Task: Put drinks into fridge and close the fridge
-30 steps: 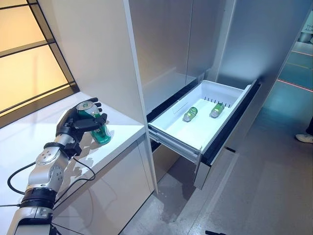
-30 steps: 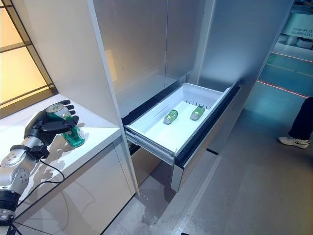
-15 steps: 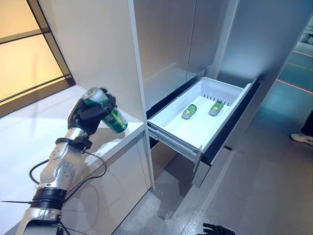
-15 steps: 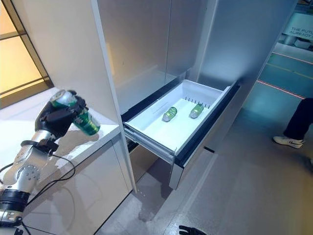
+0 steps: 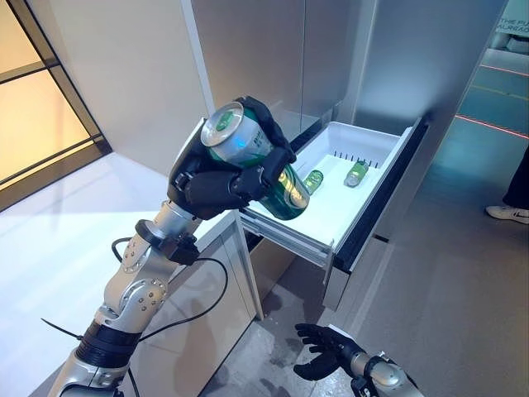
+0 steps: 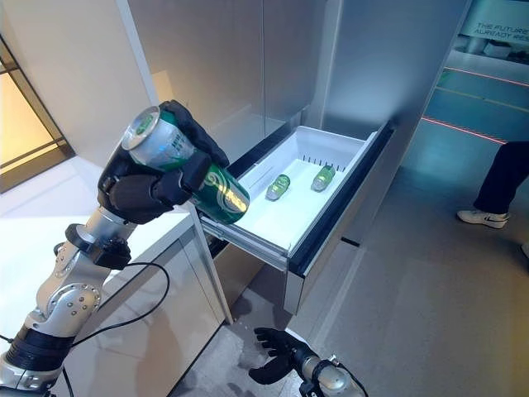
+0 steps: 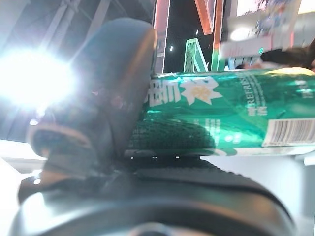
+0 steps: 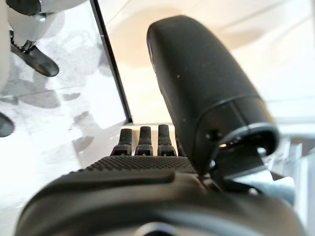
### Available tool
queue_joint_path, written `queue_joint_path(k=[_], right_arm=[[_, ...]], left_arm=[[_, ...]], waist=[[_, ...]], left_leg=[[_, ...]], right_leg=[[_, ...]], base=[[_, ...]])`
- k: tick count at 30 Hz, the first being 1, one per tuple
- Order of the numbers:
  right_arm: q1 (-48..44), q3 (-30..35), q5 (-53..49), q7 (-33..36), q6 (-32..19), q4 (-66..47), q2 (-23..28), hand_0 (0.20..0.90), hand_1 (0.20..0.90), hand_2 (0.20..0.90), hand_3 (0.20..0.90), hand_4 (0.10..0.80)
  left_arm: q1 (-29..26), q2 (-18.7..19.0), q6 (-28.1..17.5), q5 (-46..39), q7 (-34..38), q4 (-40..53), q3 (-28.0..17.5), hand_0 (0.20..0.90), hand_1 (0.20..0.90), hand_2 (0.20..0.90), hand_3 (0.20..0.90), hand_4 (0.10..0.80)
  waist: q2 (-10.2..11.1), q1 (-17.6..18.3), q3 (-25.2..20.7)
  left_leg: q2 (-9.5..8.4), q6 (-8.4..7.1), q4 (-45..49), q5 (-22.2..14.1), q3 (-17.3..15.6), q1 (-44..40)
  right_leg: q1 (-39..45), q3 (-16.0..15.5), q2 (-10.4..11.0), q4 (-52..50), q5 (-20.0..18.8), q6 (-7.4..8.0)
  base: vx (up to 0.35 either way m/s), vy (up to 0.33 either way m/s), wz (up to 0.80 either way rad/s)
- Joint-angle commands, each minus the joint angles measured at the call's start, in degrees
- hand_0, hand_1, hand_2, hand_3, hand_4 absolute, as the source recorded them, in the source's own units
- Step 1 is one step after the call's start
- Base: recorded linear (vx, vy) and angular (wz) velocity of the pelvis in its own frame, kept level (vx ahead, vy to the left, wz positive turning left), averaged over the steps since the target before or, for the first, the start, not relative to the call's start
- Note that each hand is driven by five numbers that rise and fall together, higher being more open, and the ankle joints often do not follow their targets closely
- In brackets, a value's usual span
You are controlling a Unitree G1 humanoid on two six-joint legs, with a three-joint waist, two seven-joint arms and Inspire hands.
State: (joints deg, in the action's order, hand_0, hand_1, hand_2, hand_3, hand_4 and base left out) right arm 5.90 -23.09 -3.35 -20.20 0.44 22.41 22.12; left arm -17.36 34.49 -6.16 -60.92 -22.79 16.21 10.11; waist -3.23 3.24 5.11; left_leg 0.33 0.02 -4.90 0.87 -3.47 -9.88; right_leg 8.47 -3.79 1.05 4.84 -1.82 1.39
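Note:
My left hand (image 5: 216, 184) is shut on a green can (image 5: 252, 157), held tilted in the air above the white counter's (image 5: 74, 240) end, near the near-left corner of the open white fridge drawer (image 5: 364, 142). The can also shows in the left wrist view (image 7: 231, 115) against the thumb (image 7: 118, 83). Two green cans (image 5: 313, 179) (image 5: 357, 172) lie on their sides at the back of the drawer. My right hand (image 5: 329, 351) hangs low over the floor with relaxed, spread fingers (image 8: 142, 140), empty.
The tall grey fridge front (image 5: 273, 66) rises behind the drawer. The drawer's dark front panel (image 5: 376, 211) juts into the grey floor (image 5: 463, 314). A person's leg and white shoe (image 5: 506, 212) stand at the far right. A window (image 5: 33, 124) lies left of the counter.
My left hand has lifted the green can off the counter and carried it up and right toward the drawer. My right hand has come into view low. The camera has shifted.

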Motion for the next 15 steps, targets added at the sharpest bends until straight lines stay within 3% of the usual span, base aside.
queue_joint_path(k=[1,5,10,15], right_arm=[[-5.7,2.7,-11.5,-5.5,-0.6,-15.3,0.5,0.9,0.9,0.9,0.9,0.8],[-9.3,6.1,-24.6,-7.3,3.6,-26.4,3.9,0.9,0.9,0.9,0.9,0.8],[-13.2,8.3,-35.4,-5.5,7.8,-32.3,4.5,0.9,0.9,0.9,0.9,0.8],[-14.1,9.2,-40.1,-5.0,9.7,-34.1,4.8,0.9,0.9,0.9,0.9,0.8]], left_arm=[[-6.8,0.6,-9.2,-3.7,-4.3,0.5,-2.8,0.3,0.3,0.3,0.2,0.1],[-2.1,-0.3,-9.7,-1.6,-8.8,-0.1,-2.5,0.3,0.3,0.3,0.2,0.1],[0.6,-1.0,-9.0,0.2,-11.0,0.3,-1.9,0.3,0.3,0.3,0.2,0.1],[1.0,-1.1,-8.2,0.6,-11.3,1.2,-1.4,0.3,0.3,0.3,0.2,0.1]], waist=[[1.6,-0.2,-1.8],[1.8,-0.5,-1.5],[1.8,-0.7,-1.8],[2.1,-0.9,-2.1]], left_leg=[[-3.48,1.41,0.8,-4.9,2.6,-0.6],[-3.53,1.61,0.8,-4.7,2.6,-0.5],[-3.47,1.8,0.9,-4.5,2.3,-0.3],[-3.46,1.82,1.1,-4.0,2.2,0.3]], right_leg=[[-1.0,0.5,-1.2,-5.8,7.1,2.53],[-1.1,0.7,-1.3,-5.8,6.7,2.42],[-1.4,0.8,-1.3,-5.7,6.4,2.28],[-1.8,0.6,-1.3,-5.5,5.7,2.13]], base=[[0.0,0.0,0.0],[0.0,0.0,0.0],[-0.009,0.003,-0.03],[-0.026,-0.003,-0.02]])
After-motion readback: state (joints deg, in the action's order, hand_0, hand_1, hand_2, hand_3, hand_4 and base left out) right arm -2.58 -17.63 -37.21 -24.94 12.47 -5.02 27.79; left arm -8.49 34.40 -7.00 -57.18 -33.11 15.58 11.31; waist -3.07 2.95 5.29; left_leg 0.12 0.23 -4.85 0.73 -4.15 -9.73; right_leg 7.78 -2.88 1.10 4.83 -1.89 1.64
